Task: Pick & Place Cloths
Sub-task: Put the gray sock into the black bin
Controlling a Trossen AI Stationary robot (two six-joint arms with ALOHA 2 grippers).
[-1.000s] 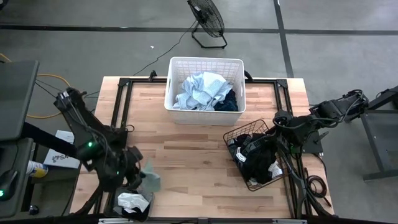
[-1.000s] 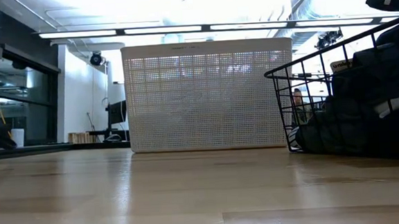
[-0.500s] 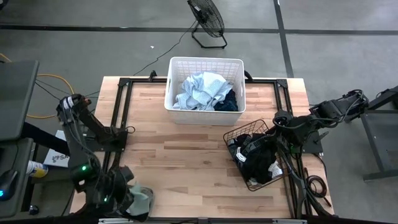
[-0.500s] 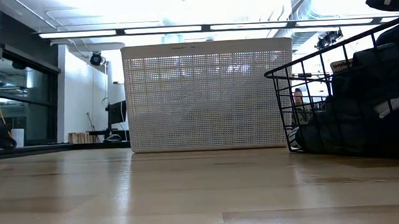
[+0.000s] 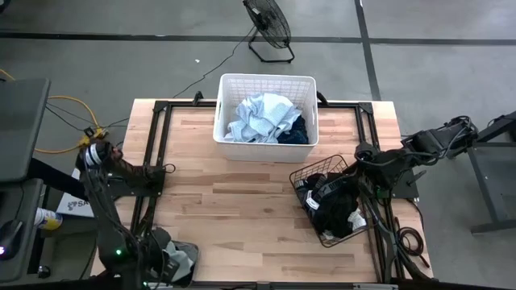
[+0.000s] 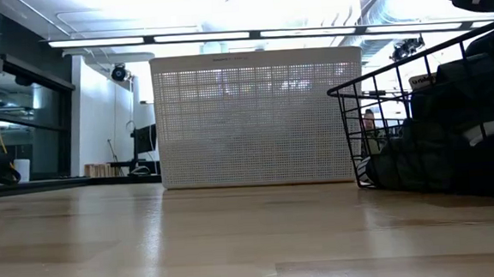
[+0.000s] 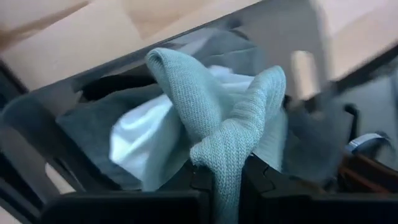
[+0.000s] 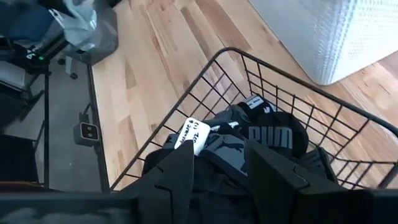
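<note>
The left gripper [image 7: 224, 186] is clamped on a sage green cloth [image 7: 230, 118] at the table's near left corner; light blue cloths [image 5: 260, 117] fill the white basket [image 5: 266, 79], well away from it; the right gripper [image 8: 221, 171], jaws part-open and empty, hangs over black cloths [image 5: 334, 211] in the wire basket [image 5: 309, 171]; much remains, I judge.

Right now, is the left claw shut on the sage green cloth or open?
Shut on it. In the left wrist view the sage green cloth rises bunched from between the left claw fingers, pinched at its base.
</note>
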